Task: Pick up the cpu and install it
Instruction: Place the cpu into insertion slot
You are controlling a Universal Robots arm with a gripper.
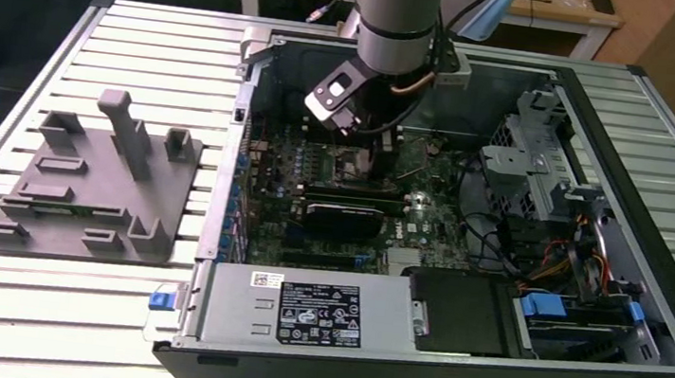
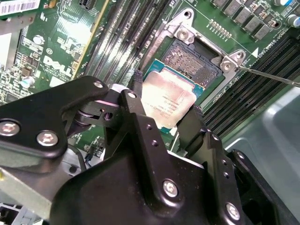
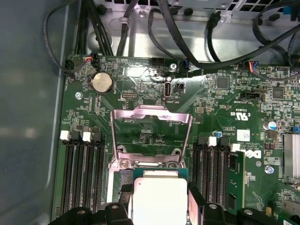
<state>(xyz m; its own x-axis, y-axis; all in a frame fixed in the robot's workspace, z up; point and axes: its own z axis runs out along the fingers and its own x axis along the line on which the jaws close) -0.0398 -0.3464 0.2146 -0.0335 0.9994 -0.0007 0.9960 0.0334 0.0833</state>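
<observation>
Gripper [image 2: 168,99] fingers [image 2: 137,83] pinch the cpu [image 2: 169,96] by two opposite edges. We see the cpu over the near part of the open socket [image 2: 194,60], with bare pins beyond it; seated or just above, we cannot tell. In the second wrist view there is faint print on the cpu lid, too small to read, and a barcode sticker [image 2: 18,7] in one corner. The first wrist view adds the load plate [image 3: 150,112] flipped up, a coin cell [image 3: 101,83], black cables [image 3: 187,42] and white marks printed on the board [image 3: 79,117]. The exterior view gives the whole case [image 1: 670,284] on the slatted table [image 1: 138,42], a labelled power supply [image 1: 235,306], and the grey fixture [image 1: 97,181] beside the case on the exterior view's left.
</observation>
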